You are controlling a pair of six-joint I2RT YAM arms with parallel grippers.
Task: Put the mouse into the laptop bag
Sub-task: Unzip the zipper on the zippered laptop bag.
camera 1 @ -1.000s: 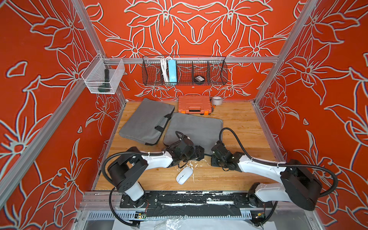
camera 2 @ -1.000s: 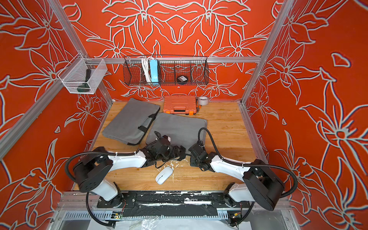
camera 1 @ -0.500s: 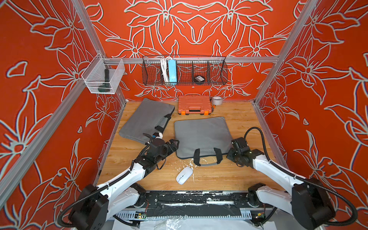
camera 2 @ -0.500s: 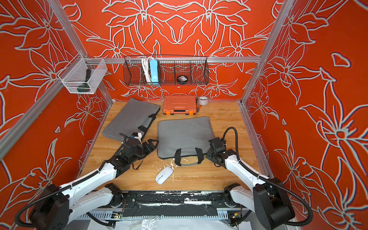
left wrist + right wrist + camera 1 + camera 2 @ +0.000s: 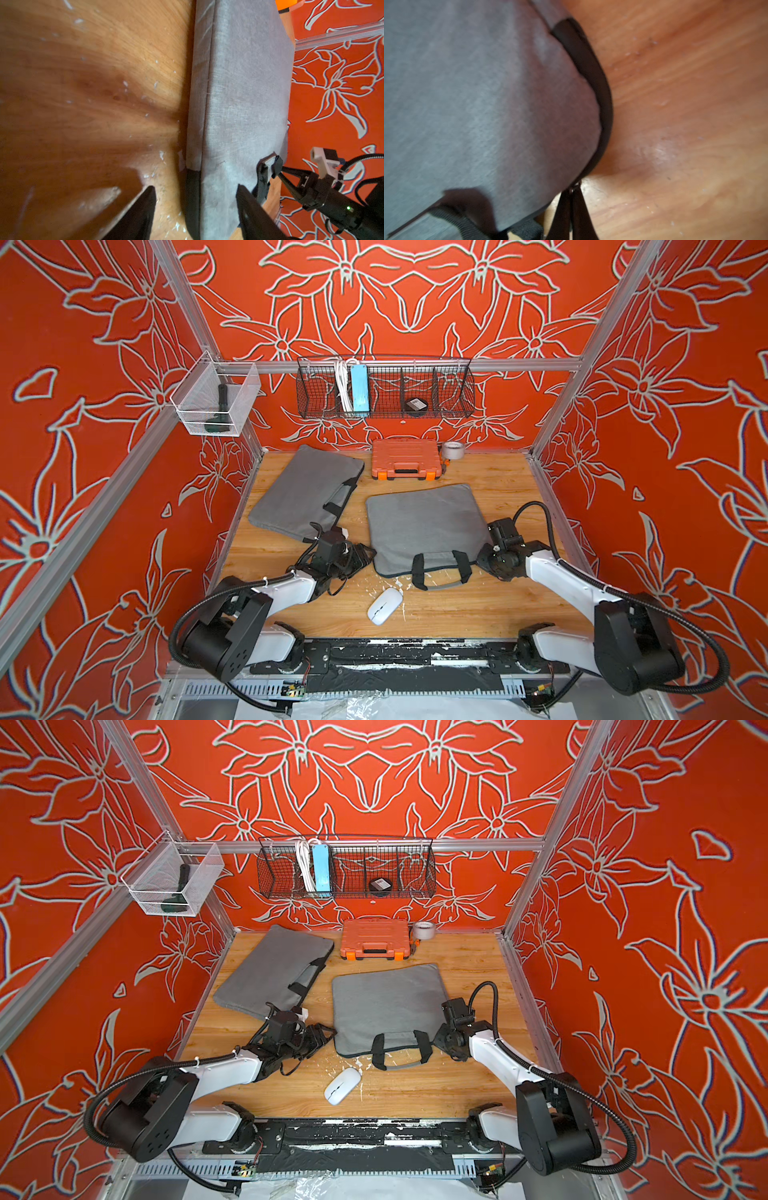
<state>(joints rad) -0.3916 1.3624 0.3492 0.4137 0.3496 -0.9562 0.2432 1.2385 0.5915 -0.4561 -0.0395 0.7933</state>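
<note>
Nearest us, the mouse (image 5: pixel 385 605) is lying on the table (image 5: pixel 478 610), outside the laptop bag (image 5: pixel 424 522) and just short of its handles (image 5: pixel 440 572). We are setting the left gripper (image 5: pixel 195 187) astride the bag's near left corner, jaws apart and gripping nothing. The right gripper (image 5: pixel 573 195) is pinched shut on what looks like the zip pull (image 5: pixel 576 184). We should be pinning the fabric firmly while drawing the zip steadily. A second ago the bag was lying skewed; the mouse has not moved.
</note>
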